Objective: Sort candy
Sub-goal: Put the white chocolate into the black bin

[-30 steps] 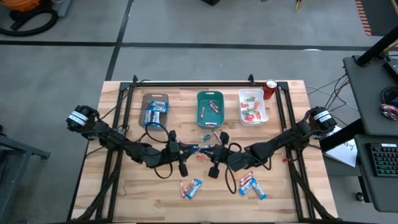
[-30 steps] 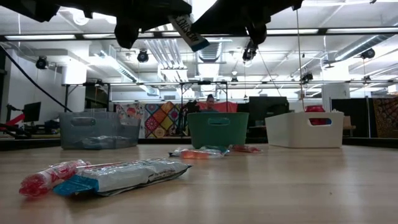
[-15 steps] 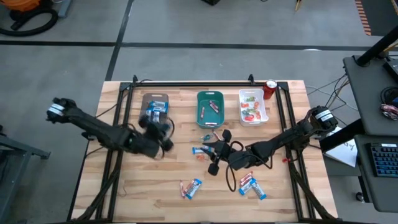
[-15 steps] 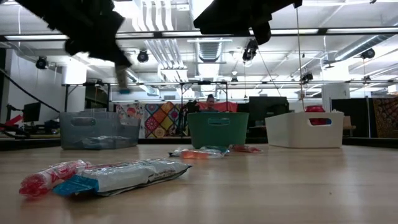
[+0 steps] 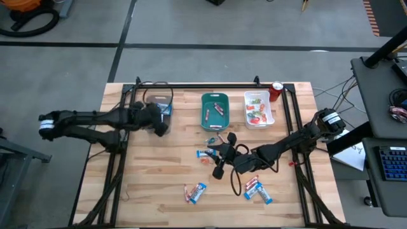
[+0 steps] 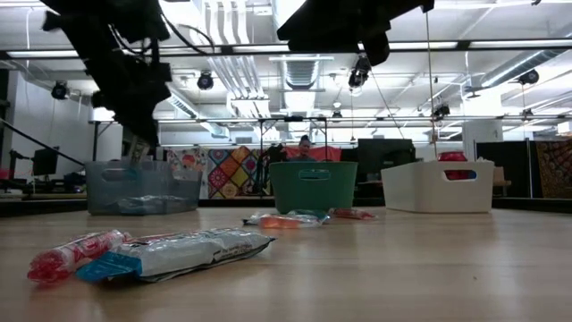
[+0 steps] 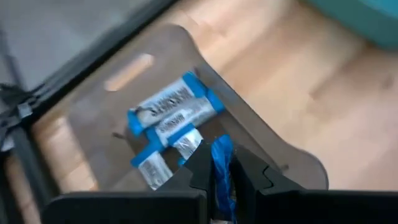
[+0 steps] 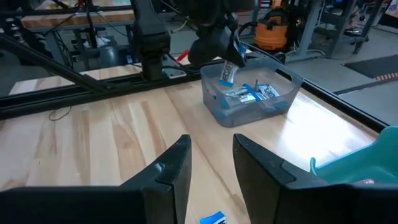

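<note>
My left gripper (image 5: 161, 119) hangs over the near part of the grey tray (image 5: 157, 100) at the table's far left, shut on a blue-and-white candy bar (image 8: 227, 73). Several bars of the same kind (image 7: 166, 115) lie in that tray. My right gripper (image 8: 211, 163) stands open above the table's middle (image 5: 219, 156), with nothing between its fingers. Loose candy lies on the wood: a blue piece and an orange piece (image 5: 205, 155) beside my right gripper, and bars near the front edge (image 5: 196, 192) (image 5: 257, 189). My left gripper pinches one end of the bar, at its blue wrapper edge (image 7: 221, 157), between its two fingers. The fingers slant down from the table's left. The bar hangs below them, clear of the tray (image 8: 249, 99), as the right wrist view shows.
A teal tray (image 5: 215, 111) and a white tray (image 5: 258, 108), both holding candy, stand in a row to the right of the grey one. A red can (image 5: 276, 91) sits at the far right. Black frame rails run along the table's far and side edges.
My left gripper has swung away from my right gripper at the table's middle, toward the far left. It has tipped downward and carried the blue-and-white bar to above the grey tray. My right arm has stayed where it was.
</note>
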Available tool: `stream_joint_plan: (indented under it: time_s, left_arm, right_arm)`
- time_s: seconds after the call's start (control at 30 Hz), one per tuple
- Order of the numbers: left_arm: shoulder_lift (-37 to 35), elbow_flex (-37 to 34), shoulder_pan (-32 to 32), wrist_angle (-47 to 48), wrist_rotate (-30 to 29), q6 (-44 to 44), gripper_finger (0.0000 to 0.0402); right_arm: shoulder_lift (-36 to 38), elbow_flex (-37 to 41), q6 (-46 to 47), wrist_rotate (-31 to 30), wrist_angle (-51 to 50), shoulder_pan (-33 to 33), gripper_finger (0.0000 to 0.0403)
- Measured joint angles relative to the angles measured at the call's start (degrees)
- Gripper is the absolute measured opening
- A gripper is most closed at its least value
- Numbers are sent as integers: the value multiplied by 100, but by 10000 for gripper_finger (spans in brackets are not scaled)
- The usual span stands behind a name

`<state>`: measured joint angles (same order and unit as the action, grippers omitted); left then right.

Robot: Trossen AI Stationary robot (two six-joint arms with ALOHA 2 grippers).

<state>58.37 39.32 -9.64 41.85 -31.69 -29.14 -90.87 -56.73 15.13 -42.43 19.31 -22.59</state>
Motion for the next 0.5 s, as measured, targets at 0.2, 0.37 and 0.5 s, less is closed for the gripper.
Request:
stream_joint_plan:
  time_s: [0.2, 0.37, 0.5]
  left_arm:
    - [44, 38, -1050, -329, 1775, 1965, 10]
    - [44, 38, -1444, -436, 2419, 2719, 24]
    - [44, 38, -1487, -516, 2419, 2916, 52]
  right_arm:
    - [0, 0, 394, 68, -330, 0, 111]
    - [0, 2, 624, 372, -785, 0, 123]
    - [0, 2, 442, 521, -1173, 0, 142]
